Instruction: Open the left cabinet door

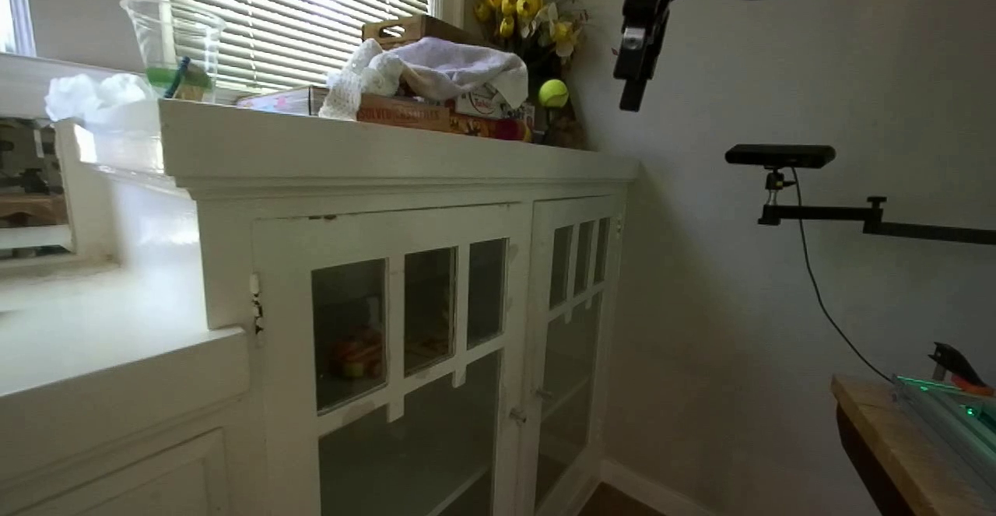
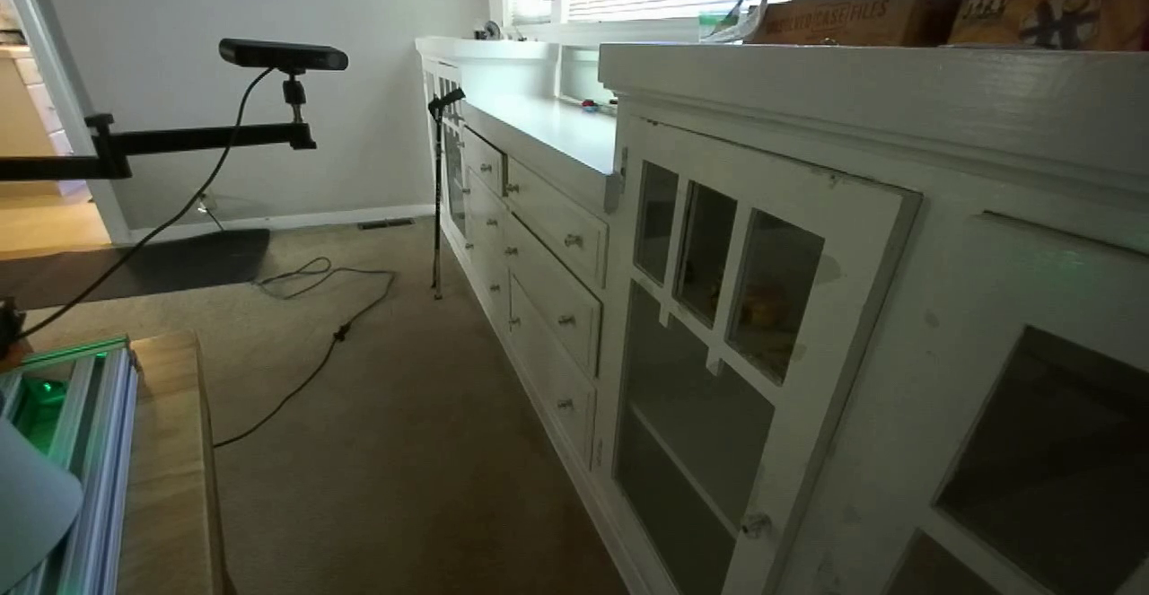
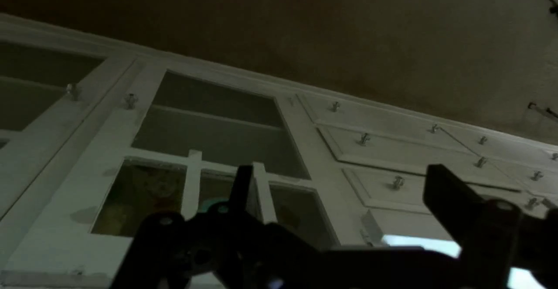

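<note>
The left cabinet door [image 1: 284,306] is white with glass panes. It also shows in an exterior view [image 2: 848,263] and the wrist view [image 3: 87,184]. Its knob [image 1: 517,415] is low on the edge beside the twin door; it also shows in the wrist view [image 3: 130,100]. That door edge stands slightly out from the frame; I cannot tell whether it is ajar. The white twin door [image 1: 542,267] is beside it. My gripper [image 1: 634,100] is open and empty, high above the knob's level and apart from the door. Its fingers frame drawers in the wrist view [image 3: 342,171].
Boxes [image 1: 405,115], a cloth [image 1: 467,64], flowers and a plastic cup [image 1: 175,45] stand on the cabinet top. Drawers [image 2: 548,281] adjoin the door's hinge side. A camera on a black arm [image 1: 780,156] and a wooden table [image 2: 166,451] stand opposite the cabinet.
</note>
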Controlling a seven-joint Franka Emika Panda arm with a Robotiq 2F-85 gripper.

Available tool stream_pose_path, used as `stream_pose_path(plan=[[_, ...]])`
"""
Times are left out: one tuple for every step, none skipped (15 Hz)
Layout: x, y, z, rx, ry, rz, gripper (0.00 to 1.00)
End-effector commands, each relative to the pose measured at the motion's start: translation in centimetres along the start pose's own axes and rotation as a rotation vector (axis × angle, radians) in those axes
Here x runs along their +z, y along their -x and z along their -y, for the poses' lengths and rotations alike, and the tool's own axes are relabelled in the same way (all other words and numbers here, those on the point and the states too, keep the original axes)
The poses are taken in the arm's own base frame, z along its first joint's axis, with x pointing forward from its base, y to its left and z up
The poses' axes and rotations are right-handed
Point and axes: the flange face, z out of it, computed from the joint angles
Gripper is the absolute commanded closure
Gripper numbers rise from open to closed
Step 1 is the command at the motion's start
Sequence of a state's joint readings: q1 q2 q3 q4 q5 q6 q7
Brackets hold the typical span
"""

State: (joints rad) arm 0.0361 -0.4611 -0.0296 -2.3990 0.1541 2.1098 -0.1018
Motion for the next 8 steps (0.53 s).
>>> stream_pose_path(plan=[[0.6,-1.5,-4.6,-0.001,0.025,-0.126,0.0],[0.7,-1.9,-5.9,0.027,0.024,-0.164,0.0],[0.7,-2.3,-7.1,0.047,0.022,-0.212,0.0],[0.6,-2.6,-8.3,0.084,0.028,-0.259,0.0],[0.6,-2.9,-9.4,0.102,0.04,-0.297,0.0],[0.6,-3.0,-10.3,0.13,0.055,-0.326,0.0],[0.7,-2.9,-11.3,0.154,0.077,-0.346,0.0],[0.9,-2.6,-12.2,0.177,0.099,-0.353,0.0]])
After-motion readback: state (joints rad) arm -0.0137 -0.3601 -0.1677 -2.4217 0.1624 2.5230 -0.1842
